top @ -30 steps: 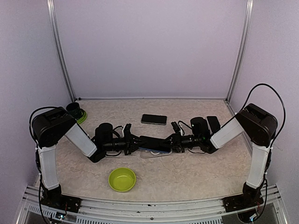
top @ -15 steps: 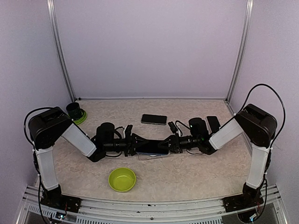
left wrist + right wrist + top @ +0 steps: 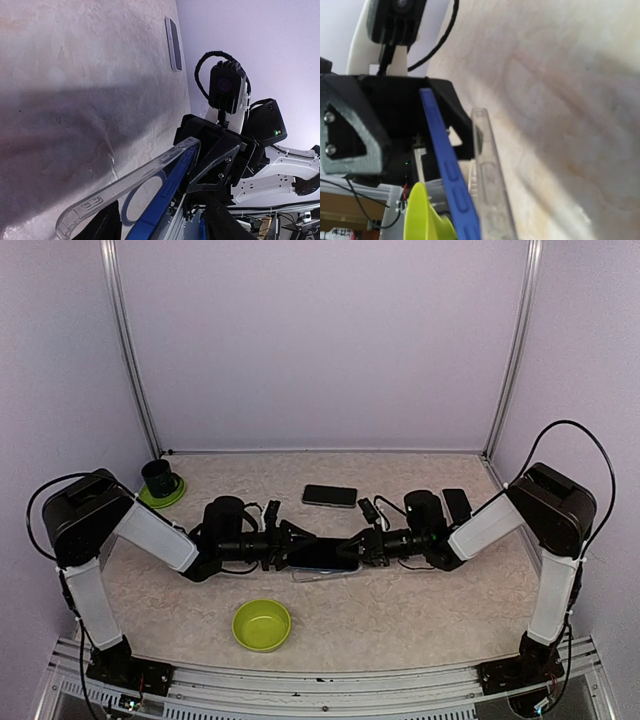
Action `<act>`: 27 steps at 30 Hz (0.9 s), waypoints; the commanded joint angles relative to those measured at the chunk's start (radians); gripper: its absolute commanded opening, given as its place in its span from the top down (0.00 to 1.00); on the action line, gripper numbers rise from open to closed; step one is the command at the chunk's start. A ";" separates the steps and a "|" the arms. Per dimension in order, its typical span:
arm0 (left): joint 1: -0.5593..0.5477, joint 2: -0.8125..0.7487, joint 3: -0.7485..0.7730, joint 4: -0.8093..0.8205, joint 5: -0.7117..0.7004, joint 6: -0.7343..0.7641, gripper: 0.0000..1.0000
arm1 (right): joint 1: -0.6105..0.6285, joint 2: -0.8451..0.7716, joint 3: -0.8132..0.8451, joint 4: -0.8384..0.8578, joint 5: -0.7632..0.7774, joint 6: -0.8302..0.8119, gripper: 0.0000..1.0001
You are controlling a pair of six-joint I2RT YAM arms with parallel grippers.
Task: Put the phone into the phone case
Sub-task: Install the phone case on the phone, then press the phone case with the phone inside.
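Compared with a second ago, the jaws of our left gripper (image 3: 290, 550) now stand apart, so we judge the right gripper (image 3: 362, 548), clamped on the phone (image 3: 325, 556) at centre frame, alone steadies it against the phone case (image 3: 125, 187).

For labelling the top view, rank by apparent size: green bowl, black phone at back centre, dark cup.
Largest: green bowl, also nearest the camera.
Then black phone and dark cup: too alike to rank.

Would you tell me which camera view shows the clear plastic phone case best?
Left wrist view: the clear plastic phone case shows its broad face, ring and rim. The right wrist view gives only one edge; the top view, just a pale sliver.
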 commanded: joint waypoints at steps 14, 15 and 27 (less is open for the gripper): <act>0.004 -0.292 0.024 -0.299 -0.179 0.281 0.42 | -0.025 -0.105 0.004 -0.042 -0.079 -0.091 1.00; 0.004 -0.298 0.027 -0.308 -0.178 0.290 0.41 | -0.026 -0.113 0.004 -0.041 -0.088 -0.103 1.00; 0.002 -0.299 0.027 -0.271 -0.111 0.315 0.41 | -0.024 -0.197 -0.007 -0.044 -0.184 -0.202 1.00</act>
